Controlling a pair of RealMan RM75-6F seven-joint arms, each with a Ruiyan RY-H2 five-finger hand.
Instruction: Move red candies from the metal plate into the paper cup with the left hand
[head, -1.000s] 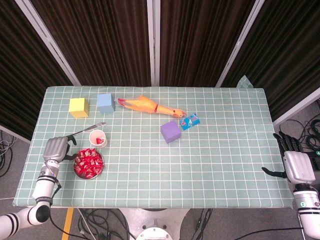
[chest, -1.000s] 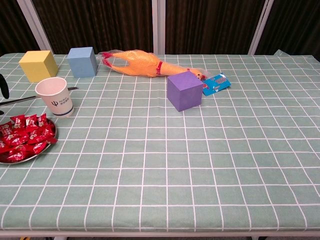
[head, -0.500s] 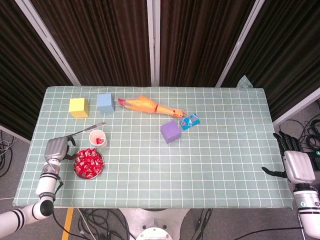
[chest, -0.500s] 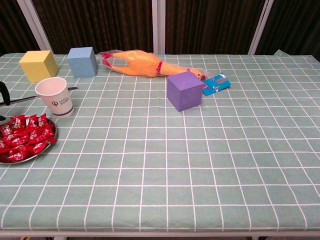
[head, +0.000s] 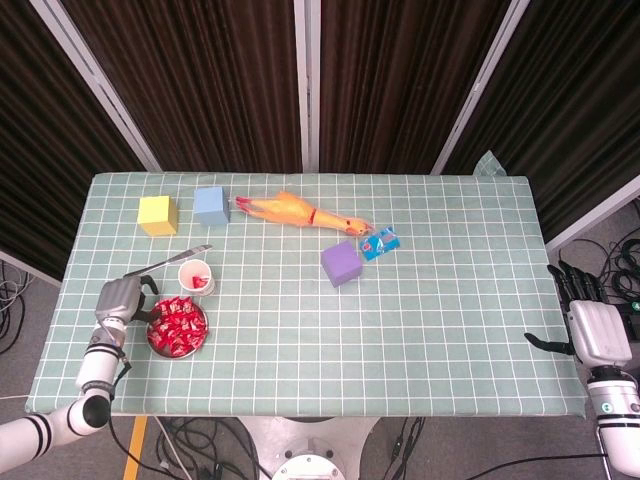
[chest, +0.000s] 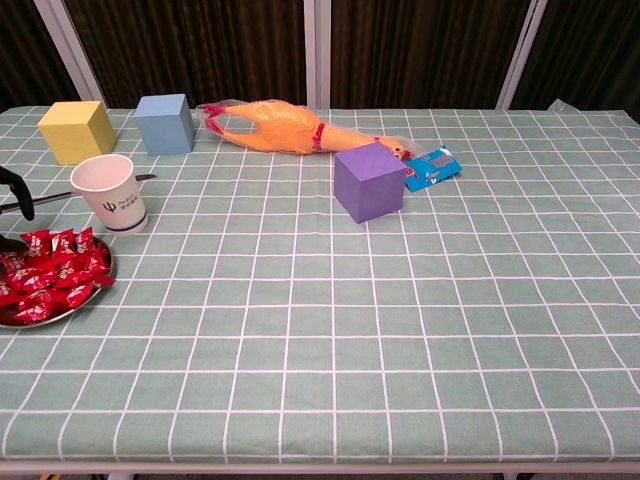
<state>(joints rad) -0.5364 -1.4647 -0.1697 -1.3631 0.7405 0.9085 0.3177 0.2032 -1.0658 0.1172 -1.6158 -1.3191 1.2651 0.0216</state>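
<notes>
Since the last frame my left hand (head: 120, 299) has edged down, fingers spread and empty, against the round metal plate (head: 203, 333) of red candies (head: 176, 326). Behind that plate stands the white paper cup (head: 196, 277).

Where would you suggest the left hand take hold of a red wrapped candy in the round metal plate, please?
Probably from above, pinching one red wrapped candy at the left edge of the heap. The candies lie loosely piled in the shallow round metal plate, and the left hand sits just left of its rim, while the white paper cup stands behind, leaving that side open.
</notes>
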